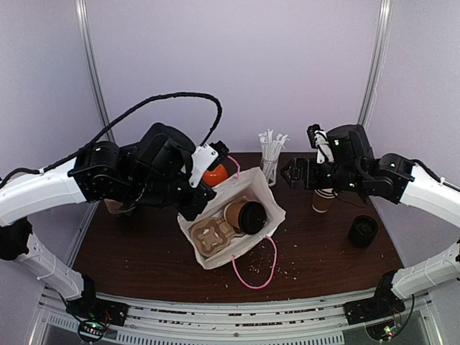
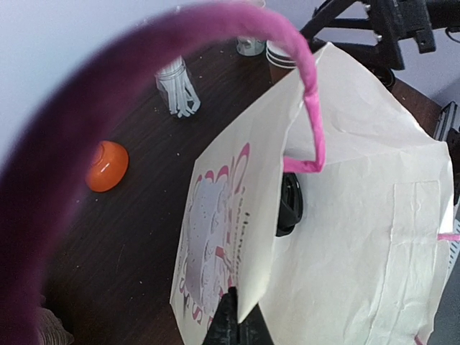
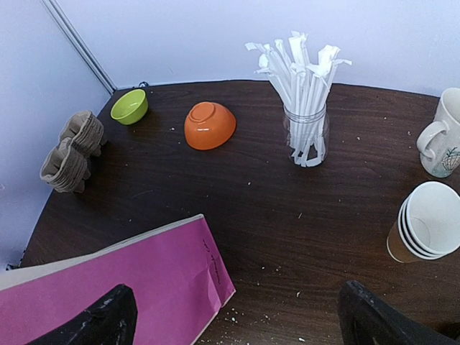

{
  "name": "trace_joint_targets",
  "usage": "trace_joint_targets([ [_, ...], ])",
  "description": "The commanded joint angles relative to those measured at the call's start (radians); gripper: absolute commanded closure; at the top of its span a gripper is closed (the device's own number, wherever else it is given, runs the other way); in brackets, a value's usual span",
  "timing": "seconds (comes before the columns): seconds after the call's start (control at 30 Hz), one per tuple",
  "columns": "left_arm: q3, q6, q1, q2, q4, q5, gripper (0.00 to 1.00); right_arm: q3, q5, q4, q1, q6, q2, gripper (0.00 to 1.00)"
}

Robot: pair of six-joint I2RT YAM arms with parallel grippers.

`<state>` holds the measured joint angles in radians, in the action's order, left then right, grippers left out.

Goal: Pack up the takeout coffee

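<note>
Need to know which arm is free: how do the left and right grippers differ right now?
The left gripper is shut, pinching the paper bag's rim; the right gripper is wide open and empty. The left gripper sits at the bag's left side; the right gripper hovers off its right, near the stacked cups. Both hang above the table.

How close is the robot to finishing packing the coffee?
Nearly done. The lidded coffee cup is inside the white bag, beside a cardboard tray. The left pincer pinches the bag's edge; the right pincer hangs open, empty. Probably left: let go of the bag.
</note>
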<state>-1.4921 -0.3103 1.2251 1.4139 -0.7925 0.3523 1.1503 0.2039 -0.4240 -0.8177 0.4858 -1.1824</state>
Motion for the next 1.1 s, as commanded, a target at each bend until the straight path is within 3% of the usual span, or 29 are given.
trace_joint_targets([
  [0.0,0.023,-0.003,0.03,0.005,0.075,0.04,1.0,-0.024,0.036,0.027,0.005,0.005,-0.026,0.0],
  [1.07,-0.02,-0.117,0.265,0.095,0.087,0.125,1.0,-0.18,0.101,0.099,0.024,0.052,-0.017,0.0],
])
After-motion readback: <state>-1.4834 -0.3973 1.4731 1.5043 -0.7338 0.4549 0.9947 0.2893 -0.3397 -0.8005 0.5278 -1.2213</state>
